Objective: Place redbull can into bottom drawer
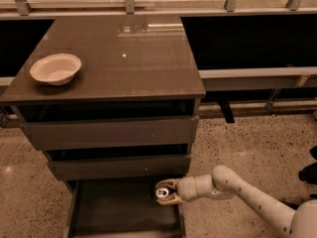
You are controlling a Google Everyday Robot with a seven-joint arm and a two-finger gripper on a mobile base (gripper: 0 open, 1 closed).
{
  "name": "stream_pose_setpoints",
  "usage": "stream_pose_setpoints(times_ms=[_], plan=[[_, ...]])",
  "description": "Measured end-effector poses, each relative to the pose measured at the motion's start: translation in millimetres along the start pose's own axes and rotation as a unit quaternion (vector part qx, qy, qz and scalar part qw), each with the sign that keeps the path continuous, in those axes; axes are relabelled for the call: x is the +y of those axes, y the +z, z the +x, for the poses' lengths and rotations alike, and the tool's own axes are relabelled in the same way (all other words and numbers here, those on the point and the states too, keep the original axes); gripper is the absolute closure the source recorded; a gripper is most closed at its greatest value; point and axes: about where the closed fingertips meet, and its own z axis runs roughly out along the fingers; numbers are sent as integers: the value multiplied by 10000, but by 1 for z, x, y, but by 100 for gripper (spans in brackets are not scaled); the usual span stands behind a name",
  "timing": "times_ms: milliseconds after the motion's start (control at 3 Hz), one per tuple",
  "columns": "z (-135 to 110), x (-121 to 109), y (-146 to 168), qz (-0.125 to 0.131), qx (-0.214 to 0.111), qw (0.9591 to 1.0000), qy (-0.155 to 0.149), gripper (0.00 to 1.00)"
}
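Note:
The redbull can [163, 192] shows its shiny pull-tab top just above the right side of the open bottom drawer [119, 212]. My gripper [167, 191] reaches in from the right on its white arm and is shut on the can, with a finger on either side. The can stands upright, low over the drawer's dark floor near its right rail; I cannot tell whether it touches the floor. The two upper drawers [109, 132] are closed.
A white bowl [55, 68] sits on the cabinet top at the left. The arm [247, 195] crosses the speckled floor to the right of the cabinet. Dark objects [309, 170] lie at the far right edge. A railing runs along the back.

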Motion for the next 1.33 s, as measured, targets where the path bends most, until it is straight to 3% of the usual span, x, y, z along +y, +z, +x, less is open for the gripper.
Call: stream_pose_setpoints(times_ms=[333, 667, 1000, 1333], plan=[[74, 18, 6, 217, 226, 9989, 340, 100], [126, 36, 25, 303, 66, 9986, 423, 100], [126, 36, 25, 303, 65, 9986, 422, 100], [128, 38, 37, 303, -82, 9990, 323, 81]])
